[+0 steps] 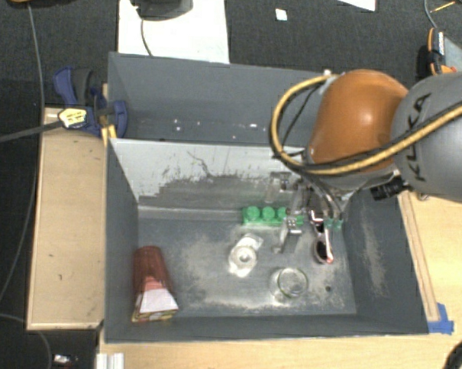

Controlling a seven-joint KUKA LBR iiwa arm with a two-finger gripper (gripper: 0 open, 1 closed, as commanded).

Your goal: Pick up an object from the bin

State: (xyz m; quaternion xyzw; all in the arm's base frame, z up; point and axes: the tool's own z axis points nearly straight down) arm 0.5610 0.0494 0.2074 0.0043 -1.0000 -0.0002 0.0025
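- Grey metal bin [125, 236] with a scuffed floor holds 5 loose things, spread apart.
- 1 green studded block [264, 215] lies by the far wall, just beside the end effector [304, 250] on its camera-left side.
- Arm [439, 143] reaches in from the right and points down, with its orange cover [356, 116] above the wrist.
- End effector is released, with nothing between its fingers.
- 2 clear round pieces: 1 [245, 257] camera-left of it, 1 [291, 283] toward the front wall.
- 1 brown carton [152, 285] lies in the front-left corner.
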